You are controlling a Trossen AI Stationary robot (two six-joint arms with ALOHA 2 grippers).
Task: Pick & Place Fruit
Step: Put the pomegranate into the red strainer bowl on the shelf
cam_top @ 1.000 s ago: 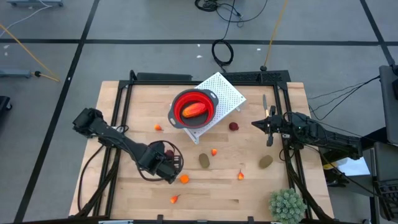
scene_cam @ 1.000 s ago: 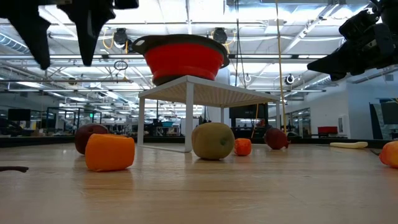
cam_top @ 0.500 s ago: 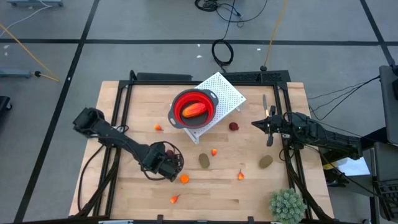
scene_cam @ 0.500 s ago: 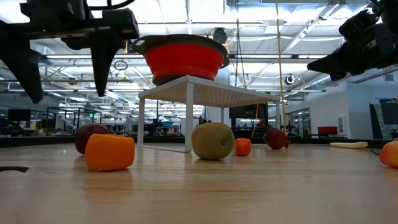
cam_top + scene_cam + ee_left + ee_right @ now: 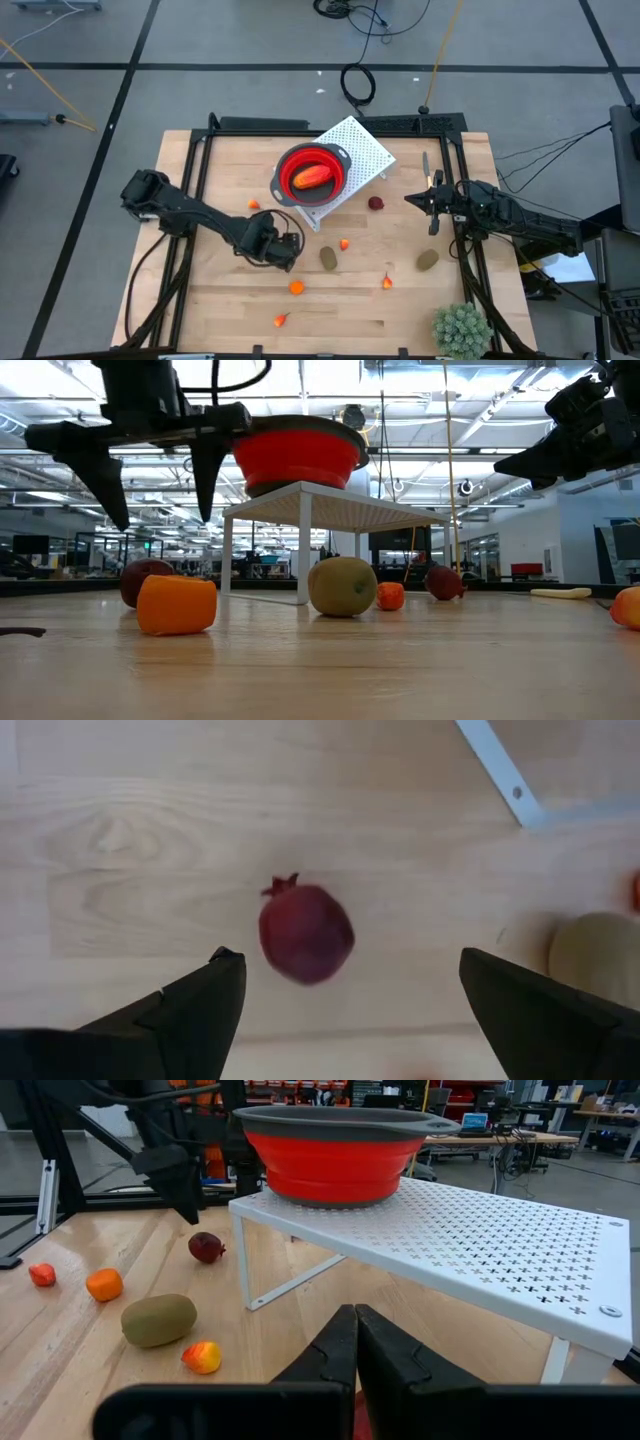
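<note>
Left tool (image 5: 283, 249): now standing wide open after spreading, hanging over the dark red fruit (image 5: 306, 933) on the desk (image 5: 400, 300), ready for gripping.
Bowl (image 5: 311, 172): holding one red-orange fruit already.
Right tool (image 5: 432, 201): waiting closed, empty.

the left gripper (image 5: 285, 250) has moved across the table, away from the orange piece (image 5: 296, 288) near the front edge and toward the white perforated stand (image 5: 365, 150), and now hangs over the dark red ball (image 5: 306, 933), which lies on the wood between its two fingers without touching either. its jaws have spread wider than they stood a second ago. in the low view the gripper has shifted rightward, so its fingers (image 5: 208, 475) now hang just beside the red bowl (image 5: 296, 452)
</note>
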